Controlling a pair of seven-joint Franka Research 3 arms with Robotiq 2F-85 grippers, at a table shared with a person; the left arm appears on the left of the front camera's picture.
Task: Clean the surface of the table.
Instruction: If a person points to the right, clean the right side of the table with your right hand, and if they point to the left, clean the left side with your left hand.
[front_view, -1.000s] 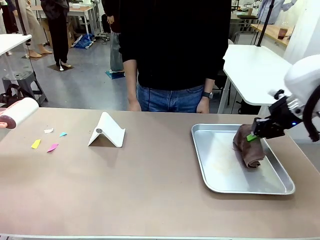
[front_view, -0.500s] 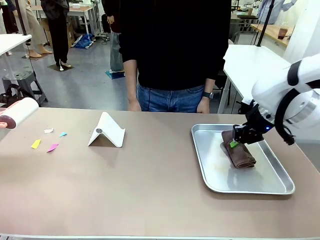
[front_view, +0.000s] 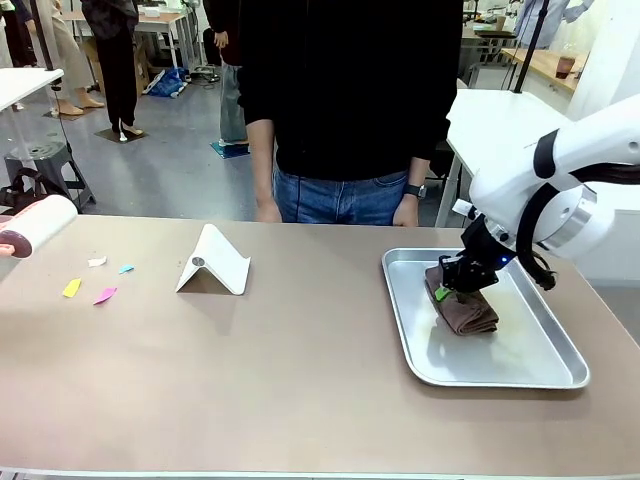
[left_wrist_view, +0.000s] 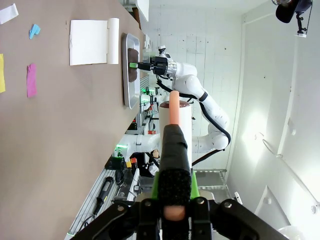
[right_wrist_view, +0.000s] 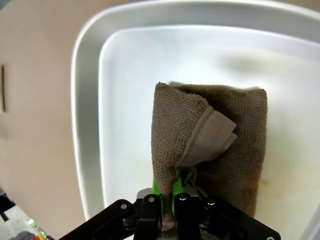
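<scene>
taupe bench (front_view: 300, 380) spans the foreground and carries everything. steel tray (front_view: 500, 384) sits at its right end, and a white folded stand (front_view: 215, 265) sits left of centre. left tool (left_wrist_view: 172, 192) is clamped on the handle of a lint roller (front_view: 40, 225) at the bench's left edge. right tool (front_view: 455, 285) pinches one fold of the brown cloth (front_view: 468, 315) in the tray. paper scraps (front_view: 72, 288) lie near the roller. risk: so thin a pinch may let the cloth slip, unfold or drag the tray. no legible writing.

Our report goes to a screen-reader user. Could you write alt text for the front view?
The right gripper pinches a folded brown cloth in a metal tray at the right of the table, a person standing behind. Toward the left lie coloured paper scraps and a white stand; a lint roller pokes in at the edge.
</scene>
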